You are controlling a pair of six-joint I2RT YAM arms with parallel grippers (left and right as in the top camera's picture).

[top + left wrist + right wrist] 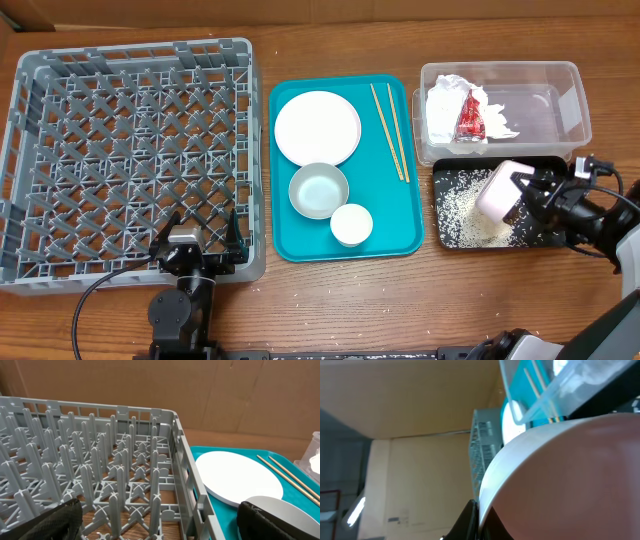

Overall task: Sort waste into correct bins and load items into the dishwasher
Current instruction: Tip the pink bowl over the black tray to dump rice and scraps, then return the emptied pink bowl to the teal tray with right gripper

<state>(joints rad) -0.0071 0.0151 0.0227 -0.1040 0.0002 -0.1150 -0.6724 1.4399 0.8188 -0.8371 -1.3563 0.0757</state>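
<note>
My right gripper (525,195) is shut on the rim of a whitish bowl (497,190) and holds it tipped on its side over the black tray (548,165), where white rice grains (460,210) lie. The bowl fills the lower right of the right wrist view (570,475). The clear tub (572,100) holds the crumpled napkin (445,105) and the red wrapper (471,118). The teal tray (400,215) carries the plate (317,127), a second bowl (318,190), the cup (351,224) and the chopsticks (390,130). My left gripper (200,240) is open and empty over the front right corner of the grey rack (130,150).
The rack (100,450) has upright pegs and holds no dishes. In the left wrist view the plate (240,477) and bowl (285,510) lie just right of the rack wall. Brown cardboard stands behind the table.
</note>
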